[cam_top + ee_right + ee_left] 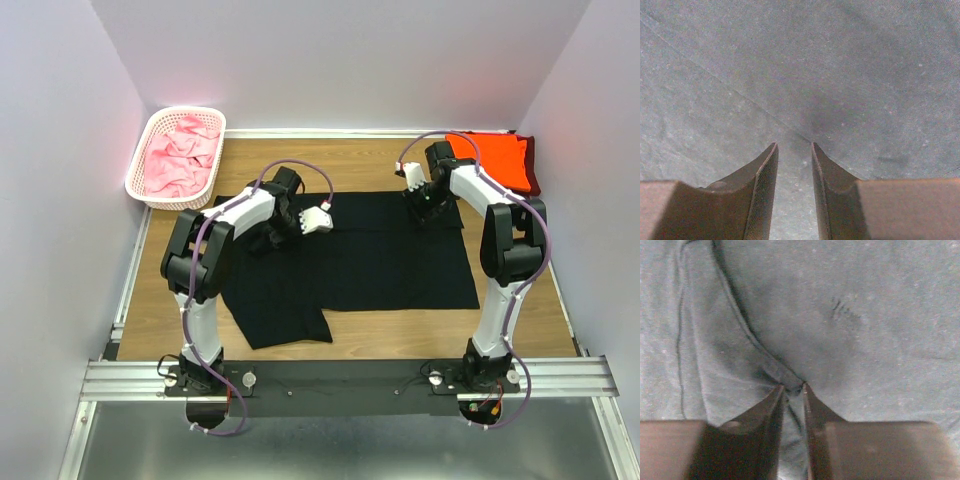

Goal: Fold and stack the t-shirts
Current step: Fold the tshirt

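Left pincer (792, 388) nearly shut, nipping a ridge of black shirt (370, 265) spread across counter (350, 160); right pincer (794, 146) part open, flat on it. Orange shirt (495, 160) folded, far right corner. Pink shirts (180, 160) wait in basket (165, 203), far left.

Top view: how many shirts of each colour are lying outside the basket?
black shirt: 1
orange shirt: 1
dark maroon shirt, edge showing under the orange one: 1
Total: 3

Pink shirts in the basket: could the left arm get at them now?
Probably yes: the basket is open-topped, nothing lies between, though the left claw pinches the black shirt.
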Controlling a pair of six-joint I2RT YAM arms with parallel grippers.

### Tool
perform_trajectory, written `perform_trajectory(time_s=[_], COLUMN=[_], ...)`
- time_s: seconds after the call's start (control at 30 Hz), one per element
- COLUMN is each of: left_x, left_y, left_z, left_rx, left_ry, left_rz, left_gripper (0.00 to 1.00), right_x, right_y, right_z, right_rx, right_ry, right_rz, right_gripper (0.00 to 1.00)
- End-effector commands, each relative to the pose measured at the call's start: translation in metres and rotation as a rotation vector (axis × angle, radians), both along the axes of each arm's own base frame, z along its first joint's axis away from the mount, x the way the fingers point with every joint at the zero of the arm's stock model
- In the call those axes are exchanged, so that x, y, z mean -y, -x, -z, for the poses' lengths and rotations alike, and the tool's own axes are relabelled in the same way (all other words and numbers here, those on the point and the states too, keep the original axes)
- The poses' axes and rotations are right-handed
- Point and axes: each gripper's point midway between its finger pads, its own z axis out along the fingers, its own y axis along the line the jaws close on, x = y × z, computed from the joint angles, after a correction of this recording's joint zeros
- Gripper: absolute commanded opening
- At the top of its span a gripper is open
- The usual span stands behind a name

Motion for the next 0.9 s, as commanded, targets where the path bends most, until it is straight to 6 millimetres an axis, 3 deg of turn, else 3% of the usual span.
perform_trajectory(time_s=[0.0, 0.2, 0.3, 0.37, 0.67, 0.87], left_x=[-0.002, -0.007, -0.008, -0.008, 0.014, 0.032], left_y=[-0.003, -0.009, -0.014, -0.015, 0.002, 0.031], left_z=[0.008, -0.011, -0.017, -0.022, -0.062, -0.065], left_rx=[-0.016, 0.000, 0.008, 0.010, -0.049, -0.146], left_ry=[0.004, 0.022, 0.028, 0.039, 0.152, 0.193], left_rz=[-0.003, -0.013, -0.019, -0.018, 0.014, 0.042], left_gripper=[0.25, 0.20, 0.05, 0.00, 0.00, 0.00], right_x=[0.004, 0.003, 0.002, 0.002, 0.002, 0.001], right_y=[0.003, 0.003, 0.003, 0.003, 0.003, 0.002], right_z=[-0.007, -0.009, -0.010, -0.011, -0.013, -0.014], right_rx=[0.017, 0.020, 0.021, 0.023, 0.028, 0.029], right_ry=[0.017, 0.013, 0.006, 0.006, 0.004, 0.002], right_rz=[-0.011, -0.010, -0.009, -0.008, -0.011, -0.010], right_gripper=[0.40, 0.39, 0.39, 0.39, 0.39, 0.39])
